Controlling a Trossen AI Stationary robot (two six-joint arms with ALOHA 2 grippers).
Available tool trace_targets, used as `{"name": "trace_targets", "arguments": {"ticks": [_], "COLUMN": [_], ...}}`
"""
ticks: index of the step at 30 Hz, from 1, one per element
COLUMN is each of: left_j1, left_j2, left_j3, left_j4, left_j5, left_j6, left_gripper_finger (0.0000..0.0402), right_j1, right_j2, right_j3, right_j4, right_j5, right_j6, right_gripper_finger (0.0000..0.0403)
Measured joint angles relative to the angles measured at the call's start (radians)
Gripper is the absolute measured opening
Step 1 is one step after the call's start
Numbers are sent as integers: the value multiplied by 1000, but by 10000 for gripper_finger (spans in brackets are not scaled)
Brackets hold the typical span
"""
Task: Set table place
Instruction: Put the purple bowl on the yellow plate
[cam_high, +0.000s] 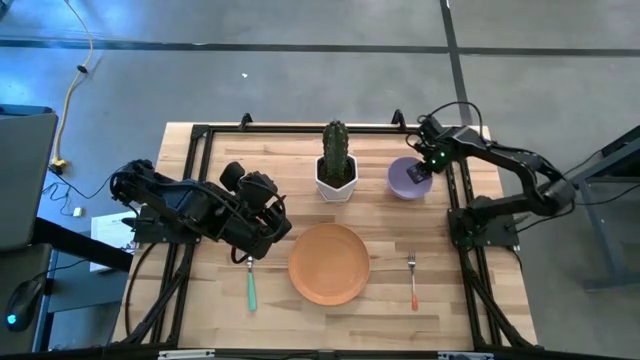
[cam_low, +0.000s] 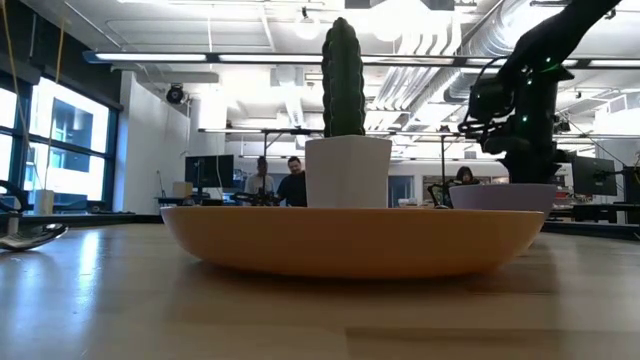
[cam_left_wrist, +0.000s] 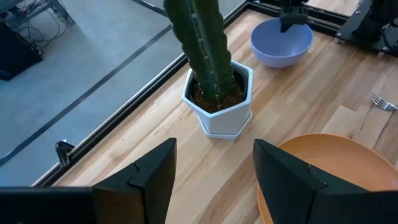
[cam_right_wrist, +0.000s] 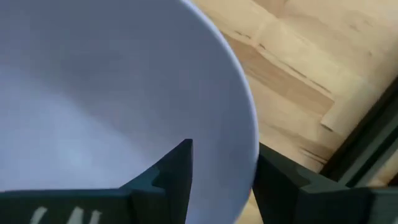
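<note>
bowl (cam_right_wrist: 93, 106) lavender, nothing in it, far right of desk (cam_high: 380, 310) beside potted cactus (cam_high: 336, 160). plate (cam_high: 328, 263) bare, centre front, spoon (cam_high: 251, 285) to its left, fork (cam_high: 412, 280) to its right. my right tool (cam_right_wrist: 221, 171) parted, straddling bowl rim. my left tool (cam_left_wrist: 214, 177) parted, holding nothing, above spoon.

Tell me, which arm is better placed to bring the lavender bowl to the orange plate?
The right arm. Its hand already straddles the lavender bowl's rim, one finger inside and one outside. The left hand is open, empty, beside the orange plate above the green-handled spoon.
</note>
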Motion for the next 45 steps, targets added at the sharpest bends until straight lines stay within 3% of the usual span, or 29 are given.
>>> {"name": "trace_targets", "arguments": {"ticks": [5, 11, 21, 27, 36, 45], "left_j1": [0, 0, 0, 0, 0, 0], "left_j2": [0, 0, 0, 0, 0, 0], "left_j3": [0, 0, 0, 0, 0, 0], "left_j4": [0, 0, 0, 0, 0, 0], "left_j5": [-1, -1, 3, 7, 10, 15], "left_j6": [2, 2, 27, 40, 55, 55], "left_gripper_finger": [200, 200, 200, 200, 200, 200], "right_j1": [0, 0, 17, 102, 385, 803], "right_j2": [22, 22, 7, -87, -182, -66], "right_j3": [0, 1, 11, 120, 466, 713], "right_j4": [36, 41, 7, -89, -348, -371], "right_j5": [-1, -2, -107, -98, -55, 66], "right_j6": [8, 24, 67, 126, 331, 548], "right_gripper_finger": [95, 11, 1, 1, 0, 0]}}
